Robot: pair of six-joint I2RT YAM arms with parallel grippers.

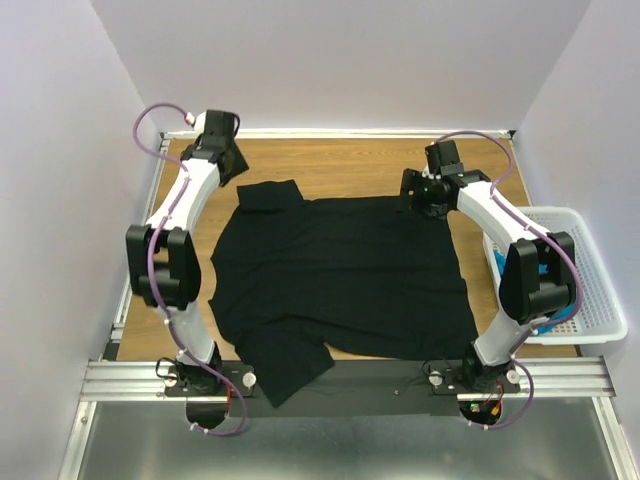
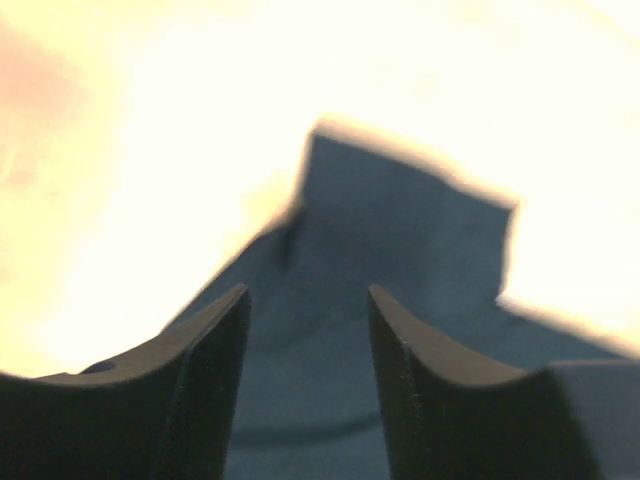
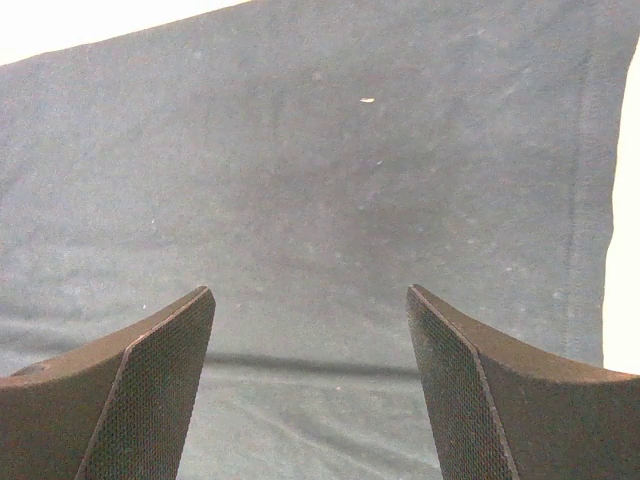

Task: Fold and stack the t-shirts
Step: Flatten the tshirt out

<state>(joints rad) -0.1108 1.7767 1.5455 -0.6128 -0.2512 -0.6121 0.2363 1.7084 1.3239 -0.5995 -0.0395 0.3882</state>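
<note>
The black t-shirt (image 1: 340, 275) lies spread flat on the wooden table, one sleeve at the far left and one hanging over the near edge. My left gripper (image 1: 232, 162) is open and empty, just beyond the far-left sleeve, which shows blurred ahead in the left wrist view (image 2: 400, 240) between the open fingers (image 2: 215, 350). My right gripper (image 1: 424, 200) is open at the shirt's far right corner; in the right wrist view (image 3: 310, 300) black cloth (image 3: 320, 160) fills the space under it. A bit of the teal-blue t-shirt (image 1: 494, 258) shows in the basket, mostly hidden by the right arm.
A white lattice basket (image 1: 580, 270) stands at the table's right edge, beside the right arm. Bare wood (image 1: 340, 160) runs along the far side up to the back wall. A metal rail (image 1: 340, 378) crosses the near edge.
</note>
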